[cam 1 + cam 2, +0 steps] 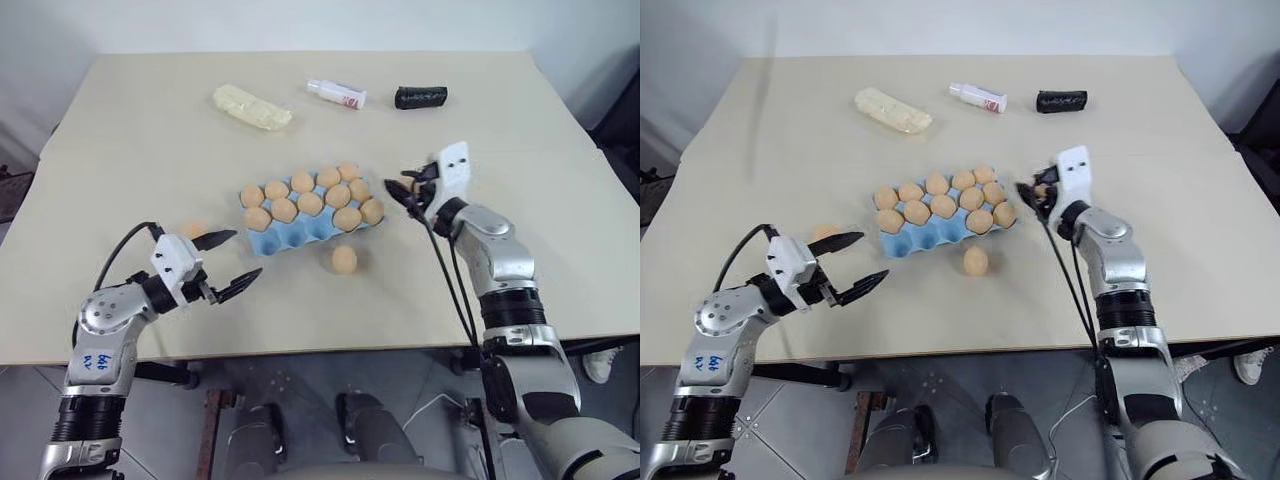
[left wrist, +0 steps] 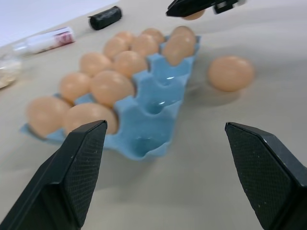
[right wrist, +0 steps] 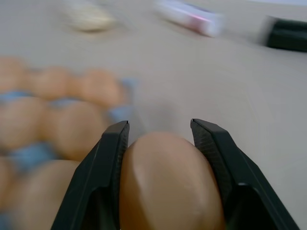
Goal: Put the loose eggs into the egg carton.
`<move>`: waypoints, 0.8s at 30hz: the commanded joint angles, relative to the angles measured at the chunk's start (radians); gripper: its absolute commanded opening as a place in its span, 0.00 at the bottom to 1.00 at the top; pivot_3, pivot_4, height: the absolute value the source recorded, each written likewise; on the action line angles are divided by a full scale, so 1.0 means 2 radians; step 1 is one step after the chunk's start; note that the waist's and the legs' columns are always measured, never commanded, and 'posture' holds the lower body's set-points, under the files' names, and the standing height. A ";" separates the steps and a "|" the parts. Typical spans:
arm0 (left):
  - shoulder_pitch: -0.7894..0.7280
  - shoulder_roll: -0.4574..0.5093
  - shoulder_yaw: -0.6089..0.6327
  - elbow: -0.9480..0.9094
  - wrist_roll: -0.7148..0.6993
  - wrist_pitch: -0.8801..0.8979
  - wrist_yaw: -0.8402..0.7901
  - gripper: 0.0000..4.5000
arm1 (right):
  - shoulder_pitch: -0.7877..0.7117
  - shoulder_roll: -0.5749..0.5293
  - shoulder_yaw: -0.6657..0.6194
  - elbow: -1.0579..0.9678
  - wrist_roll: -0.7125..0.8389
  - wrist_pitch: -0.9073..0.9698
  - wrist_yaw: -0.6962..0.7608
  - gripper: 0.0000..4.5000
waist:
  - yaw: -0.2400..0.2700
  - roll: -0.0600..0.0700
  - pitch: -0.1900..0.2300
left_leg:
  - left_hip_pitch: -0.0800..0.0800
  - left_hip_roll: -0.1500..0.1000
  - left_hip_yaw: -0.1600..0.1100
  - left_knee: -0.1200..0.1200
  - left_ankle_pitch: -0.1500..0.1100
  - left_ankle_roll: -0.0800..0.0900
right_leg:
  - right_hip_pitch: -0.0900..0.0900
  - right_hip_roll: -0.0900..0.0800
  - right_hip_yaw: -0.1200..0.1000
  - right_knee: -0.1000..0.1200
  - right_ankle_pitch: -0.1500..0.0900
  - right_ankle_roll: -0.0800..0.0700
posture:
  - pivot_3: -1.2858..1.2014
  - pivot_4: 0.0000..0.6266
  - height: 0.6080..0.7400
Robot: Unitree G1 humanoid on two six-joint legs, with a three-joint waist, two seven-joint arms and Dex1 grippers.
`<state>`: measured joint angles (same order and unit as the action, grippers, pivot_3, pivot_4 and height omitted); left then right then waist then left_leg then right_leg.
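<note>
**Egg in the right claw, beside the carton**

The right claw point(image 1: 405, 187) is clenched on a light orange-tan egg point(image 3: 170, 184) — the wrist view shows both black fingers pressed to its sides, holding it across the narrow waist, a sensible hold for something smooth and oval that could slip. The claw is level, just beside the right end of the light blue egg carton point(image 1: 300, 237), which is where a carried egg would come in from before being lowered into a cup.

The carton sits mid-worktop with its two far rows full of eggs and three cups of the near row bare. That near row faces the robot, so the free cups can be reached without passing over eggs already seated.

Two loose eggs lie on the worktop point(image 1: 120, 130): one point(image 1: 344, 260) just in front of the carton's near edge, another point(image 1: 194, 231) off to the left, partly hidden behind the left claw point(image 1: 230, 263). The left claw is released, fingers spread wide and holding nothing, hanging near that left-hand egg — probably placed to take it next.

At the far side of the worktop, well apart from the carton, lie a pale yellow lumpy packet point(image 1: 252, 107), a small white bottle point(image 1: 337, 94) and a black roll point(image 1: 420, 97).
</note>
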<state>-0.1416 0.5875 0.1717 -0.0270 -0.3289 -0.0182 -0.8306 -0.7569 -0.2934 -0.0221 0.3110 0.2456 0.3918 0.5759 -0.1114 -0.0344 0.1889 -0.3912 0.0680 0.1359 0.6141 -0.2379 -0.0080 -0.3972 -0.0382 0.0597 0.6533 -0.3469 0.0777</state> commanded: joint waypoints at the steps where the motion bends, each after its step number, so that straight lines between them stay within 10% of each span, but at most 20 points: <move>1: 0.017 0.009 0.030 -0.008 -0.013 0.001 0.005 0.93 | -0.003 0.026 0.042 -0.081 0.016 0.044 0.017 0.43 | 0.000 0.000 0.000 | 0.000 0.000 0.000 0.000 0.000 0.000 | 0.000 0.000 0.000 0.000 0.000 0.000 | 0.52 0.24 1.00; 11: 0.055 0.016 0.056 -0.014 -0.013 0.004 0.007 0.93 | 0.020 0.073 0.137 -0.082 -0.033 0.019 0.020 0.43 | 0.003 0.000 0.000 | -0.003 -0.002 -0.002 0.000 -0.001 -0.001 | -0.001 -0.002 -0.003 -0.001 0.000 0.000 | 0.52 0.24 1.00; 19: 0.054 0.013 0.053 -0.038 -0.018 0.016 0.014 0.93 | 0.016 0.068 0.104 -0.076 -0.024 0.007 0.020 0.98 | 0.003 0.000 0.000 | -0.008 -0.001 -0.002 0.000 0.000 0.000 | -0.007 -0.002 -0.003 0.000 0.000 -0.001 | 0.52 0.24 1.00; 24: 0.040 0.011 0.043 -0.034 -0.018 0.019 0.012 0.93 | 0.024 0.059 0.095 -0.090 -0.021 0.008 0.024 0.99 | 0.001 -0.001 0.000 | -0.007 -0.001 -0.002 0.000 0.001 0.001 | -0.007 -0.002 -0.002 0.001 0.000 -0.001 | 0.52 0.24 1.00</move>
<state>-0.0431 0.6085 0.2537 -0.0695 -0.3484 0.0226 -0.8063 -0.7125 -0.1759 0.1860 0.1842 0.1870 0.4227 0.6126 -0.1096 -0.0354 0.1884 -0.4059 0.0652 0.1319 0.6141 -0.2364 -0.0068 -0.4108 -0.0417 0.0548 0.6547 -0.3474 0.0767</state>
